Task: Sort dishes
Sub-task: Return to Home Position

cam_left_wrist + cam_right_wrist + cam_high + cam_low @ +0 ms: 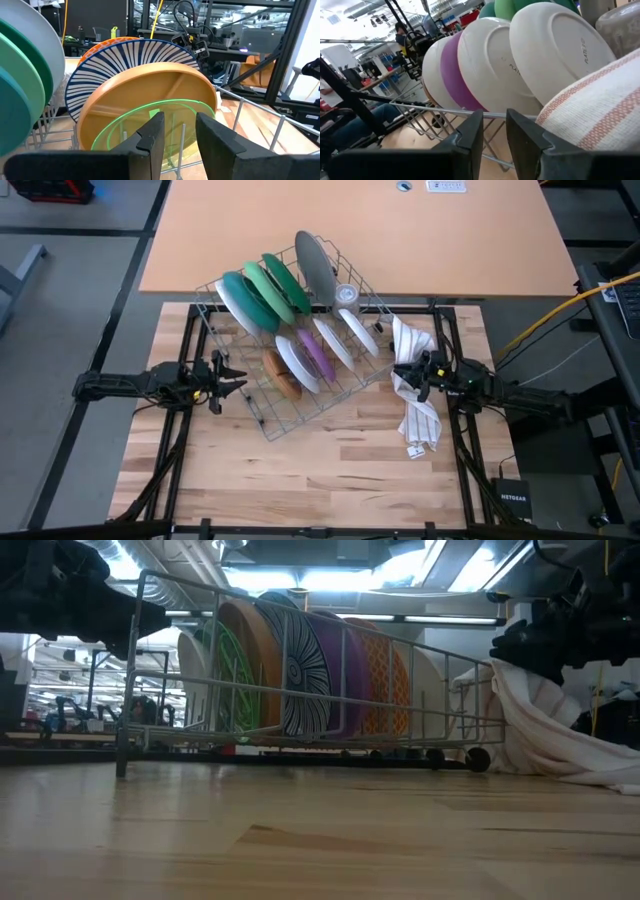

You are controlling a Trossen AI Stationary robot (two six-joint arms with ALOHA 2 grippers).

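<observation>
The dishes stand on edge in a grey wire rack (262, 423) set askew on the wooden table. The far row holds larger ones: white (232, 305), teal (248, 298), green (270, 288), grey (315, 268). The near row holds smaller ones: brown (283, 373), white (297, 363), purple (318, 352), white (358, 332). My left gripper (238, 380) stands level just outside the rack's left end, open, facing the brown dish (165, 95) and a clear green one (150, 117). At the rack's right end my right gripper (400, 372) is also level and open, facing white dishes (555, 50). My right gripper (495, 132) stands right beside the white striped cloth (600, 105), which bulges up next to one finger. Whether the finger touches the cloth I cannot tell. Nothing sits between the two fingers.
The white striped cloth (418, 415) drapes from the rack's right corner down onto the table under my right arm. A clear glass (346, 295) stands in the rack by the grey dish. Bare wood (320, 480) lies between the rack and the near edge. A second tabletop (450, 240) adjoins the far side.
</observation>
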